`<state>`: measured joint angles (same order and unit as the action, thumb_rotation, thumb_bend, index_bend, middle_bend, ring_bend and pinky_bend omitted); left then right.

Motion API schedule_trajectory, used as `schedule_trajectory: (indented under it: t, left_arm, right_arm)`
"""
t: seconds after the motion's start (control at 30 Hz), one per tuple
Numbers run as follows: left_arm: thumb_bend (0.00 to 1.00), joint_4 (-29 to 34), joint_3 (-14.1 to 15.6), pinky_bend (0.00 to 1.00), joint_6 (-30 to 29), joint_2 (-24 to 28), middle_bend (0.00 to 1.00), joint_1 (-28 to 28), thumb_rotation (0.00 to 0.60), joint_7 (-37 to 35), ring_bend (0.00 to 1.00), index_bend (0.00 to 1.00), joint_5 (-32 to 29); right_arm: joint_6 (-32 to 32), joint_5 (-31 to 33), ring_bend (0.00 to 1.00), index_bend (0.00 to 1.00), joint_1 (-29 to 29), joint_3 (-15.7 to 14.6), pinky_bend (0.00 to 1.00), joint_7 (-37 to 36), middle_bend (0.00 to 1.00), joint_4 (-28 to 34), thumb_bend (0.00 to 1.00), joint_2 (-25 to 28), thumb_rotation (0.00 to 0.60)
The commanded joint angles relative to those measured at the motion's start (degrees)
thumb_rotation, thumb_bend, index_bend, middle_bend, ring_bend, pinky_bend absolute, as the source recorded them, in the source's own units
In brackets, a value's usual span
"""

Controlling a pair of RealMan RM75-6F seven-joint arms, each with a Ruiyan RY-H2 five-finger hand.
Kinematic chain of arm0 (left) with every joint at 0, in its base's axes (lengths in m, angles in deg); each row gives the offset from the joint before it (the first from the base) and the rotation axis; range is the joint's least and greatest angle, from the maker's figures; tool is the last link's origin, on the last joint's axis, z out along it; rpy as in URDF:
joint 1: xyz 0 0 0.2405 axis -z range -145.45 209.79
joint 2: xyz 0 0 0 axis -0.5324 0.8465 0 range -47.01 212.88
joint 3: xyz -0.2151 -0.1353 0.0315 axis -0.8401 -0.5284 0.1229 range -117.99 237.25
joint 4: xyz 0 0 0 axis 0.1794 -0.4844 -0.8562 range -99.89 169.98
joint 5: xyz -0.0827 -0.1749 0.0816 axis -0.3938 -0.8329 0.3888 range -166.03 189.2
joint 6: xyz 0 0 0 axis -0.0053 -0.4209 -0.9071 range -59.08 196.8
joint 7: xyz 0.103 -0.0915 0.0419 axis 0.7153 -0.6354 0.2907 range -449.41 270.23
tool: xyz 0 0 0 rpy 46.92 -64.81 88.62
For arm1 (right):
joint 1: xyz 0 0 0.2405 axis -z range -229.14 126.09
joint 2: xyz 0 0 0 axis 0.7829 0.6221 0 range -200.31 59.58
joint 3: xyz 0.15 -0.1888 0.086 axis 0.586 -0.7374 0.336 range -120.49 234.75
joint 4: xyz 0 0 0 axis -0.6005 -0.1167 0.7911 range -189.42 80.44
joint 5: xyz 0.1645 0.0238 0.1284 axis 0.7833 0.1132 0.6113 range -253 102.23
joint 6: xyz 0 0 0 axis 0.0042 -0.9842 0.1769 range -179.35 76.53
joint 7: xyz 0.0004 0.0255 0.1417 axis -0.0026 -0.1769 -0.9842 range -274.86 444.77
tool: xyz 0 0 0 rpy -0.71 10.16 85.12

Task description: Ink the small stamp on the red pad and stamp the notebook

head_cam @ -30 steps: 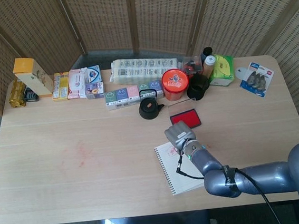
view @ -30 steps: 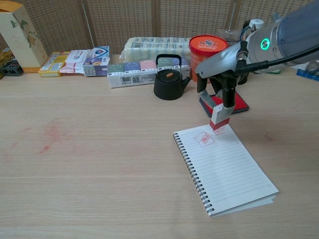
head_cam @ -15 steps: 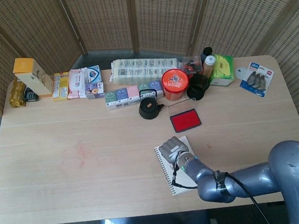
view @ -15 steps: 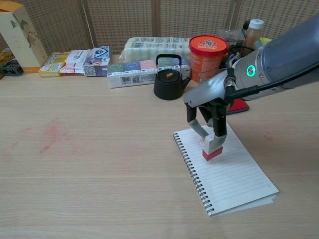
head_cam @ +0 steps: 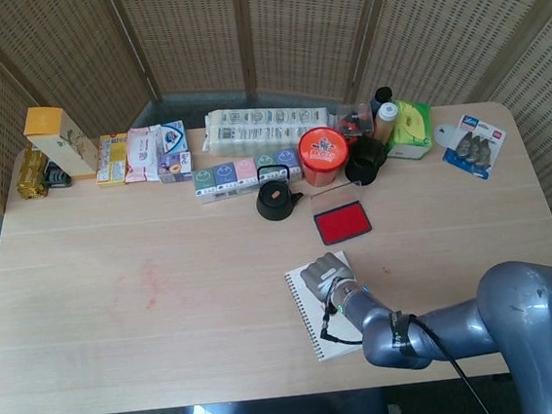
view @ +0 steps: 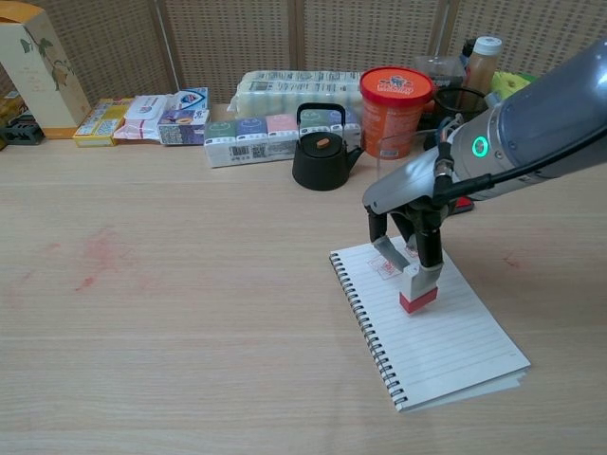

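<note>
Your right hand [view: 410, 230] is pinching the small stamp [view: 418, 289], red face down just above the notebook [view: 446, 336] page, just near of the red print [view: 384, 267]. The red pad [head_cam: 342, 222] sits farther back. Left hand's out of view.

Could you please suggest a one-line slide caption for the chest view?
Right hand holds the small red-based stamp over the white spiral-bound lined notebook, below a red imprint.
</note>
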<state>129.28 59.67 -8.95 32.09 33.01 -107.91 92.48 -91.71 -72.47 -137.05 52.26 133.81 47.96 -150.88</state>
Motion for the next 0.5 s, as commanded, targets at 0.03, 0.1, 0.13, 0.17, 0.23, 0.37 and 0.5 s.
schedule_trajectory:
  t: [0.03,0.1,0.13,0.17,0.23,0.37,0.5]
  left_arm:
    - [0.03,0.11,0.05,0.00,0.13,-0.03,0.00,0.10,0.600,0.22,0.00,0.00,0.07]
    - [0.03,0.15,0.07,0.00,0.21,-0.01,0.00,0.13,0.600,0.23,0.00,0.00,0.03]
    - [0.03,0.13,0.08,0.00,0.21,0.00,0.00,0.13,0.600,0.23,0.00,0.00,0.01]
    - [0.03,0.13,0.08,0.00,0.19,0.01,0.00,0.12,0.600,0.16,0.00,0.00,0.00]
    - [0.03,0.04,0.04,0.00,0.20,0.04,0.00,0.12,0.600,-0.02,0.00,0.00,-0.09]
    - [0.03,-0.07,0.09,0.00,0.43,0.05,0.00,0.23,0.600,-0.20,0.00,0.00,-0.08]
    - [0.03,-0.07,0.10,0.00,0.61,0.06,0.00,0.35,0.600,-0.17,0.00,0.00,-0.10]
  right_arm:
    - [0.53,0.04,1.00,0.68,-0.71,-0.10,1.00,-0.78,0.99,0.11,0.41,-0.04,0.600]
    - [0.59,-0.03,1.00,0.68,-1.16,-0.30,1.00,-1.29,0.99,-0.03,0.42,-0.19,0.600]
    - [0.63,-0.05,1.00,0.68,-1.46,-0.45,1.00,-1.60,0.99,-0.17,0.42,-0.32,0.600]
    - [0.67,-0.06,1.00,0.68,-1.66,-0.56,1.00,-1.86,0.99,-0.28,0.42,-0.42,0.600]
    - [0.79,0.08,1.00,0.68,-2.17,-0.82,1.00,-2.41,0.99,-0.55,0.42,-0.64,0.600]
    - [0.97,0.11,1.00,0.68,-2.97,-1.22,1.00,-3.53,0.99,-0.41,0.42,-0.49,0.600]
    - [1.26,-0.28,1.00,0.68,-3.55,-1.53,1.00,-4.72,0.99,0.09,0.42,-0.10,0.600]
